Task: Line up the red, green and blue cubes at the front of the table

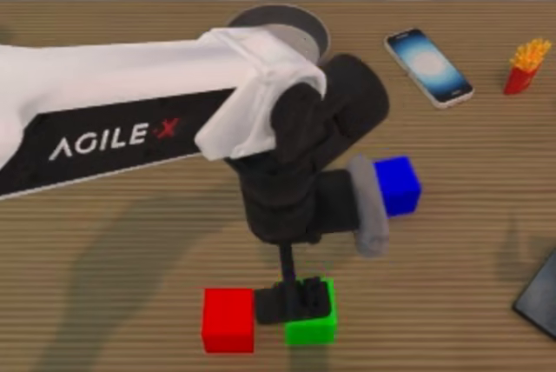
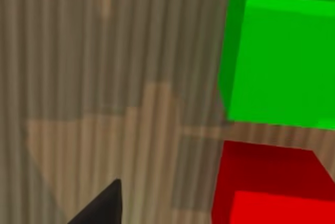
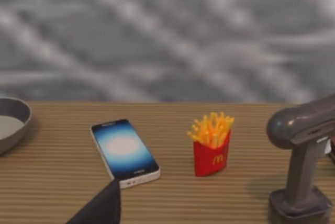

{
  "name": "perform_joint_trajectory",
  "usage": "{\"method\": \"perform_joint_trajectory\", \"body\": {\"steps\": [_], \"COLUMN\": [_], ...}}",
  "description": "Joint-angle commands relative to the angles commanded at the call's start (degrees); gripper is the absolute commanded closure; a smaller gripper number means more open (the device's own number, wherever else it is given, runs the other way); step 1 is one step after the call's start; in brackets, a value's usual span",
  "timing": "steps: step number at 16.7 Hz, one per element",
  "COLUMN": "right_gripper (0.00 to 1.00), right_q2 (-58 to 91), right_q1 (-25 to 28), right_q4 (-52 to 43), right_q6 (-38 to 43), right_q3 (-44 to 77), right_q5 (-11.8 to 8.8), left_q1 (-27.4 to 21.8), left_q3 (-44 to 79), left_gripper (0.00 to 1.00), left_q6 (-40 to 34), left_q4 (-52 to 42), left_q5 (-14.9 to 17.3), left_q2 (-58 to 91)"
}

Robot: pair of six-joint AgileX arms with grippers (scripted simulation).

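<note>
At the worktop's front edge: the red cube (image 1: 228,320) and the green cube (image 1: 313,327) sit side by side in a row. The left wrist view shows a thin strip of worktop (image 1: 113,285) between them, so they are close but not touching.
Left end effector (image 1: 300,300): it hangs low over the green cube, reached in on the long white arm from the left. I cannot tell whether it is open or closed. In the wrist view the cube rests flat on the wood, apart from the one dark tip in sight, so I judge it is not gripped.
Why green lies there: it is placed right of red, which reads as the second slot of the line.
Blue cube (image 1: 398,185): it stands alone farther back and to the right, well apart from the pair, so it is not yet in line.
Step in hand: probably setting or leaving green, with blue to fetch next. The open spot right of green suits it.
Right end effector (image 3: 103,208): parked, facing the back of the worktop. Only a dark tip shows, so I cannot tell its state.
Bystanders: a phone (image 1: 429,67), a carton of fries (image 1: 525,69) and a pan (image 1: 291,29) lie along the back, clear of the row.
Risk: the low left end effector could nudge green or red when it moves off.
</note>
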Motion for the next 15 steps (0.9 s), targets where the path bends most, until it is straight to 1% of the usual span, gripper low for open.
{"method": "perform_joint_trajectory", "body": {"steps": [3, 5, 15], "right_gripper": [0.0, 0.0, 0.0], "right_q2": [10.7, 20.77, 85.24], "right_q1": [2.43, 4.46, 16.6], "right_q4": [-6.24, -11.63, -44.14], "right_q6": [1.47, 2.67, 9.39], "right_q3": [10.23, 18.95, 67.32], "right_q5": [0.11, 0.22, 0.27], "left_q1": [4.81, 9.15, 34.22], "left_q3": [-7.59, -14.47, -55.17], "left_gripper": [0.0, 0.0, 0.0], "left_q6": [-3.02, -5.86, -23.6], "left_q4": [5.28, 9.77, 35.92], "left_q5": [-0.47, -0.74, -0.66], "left_q2": [-9.21, -17.65, -70.18]}}
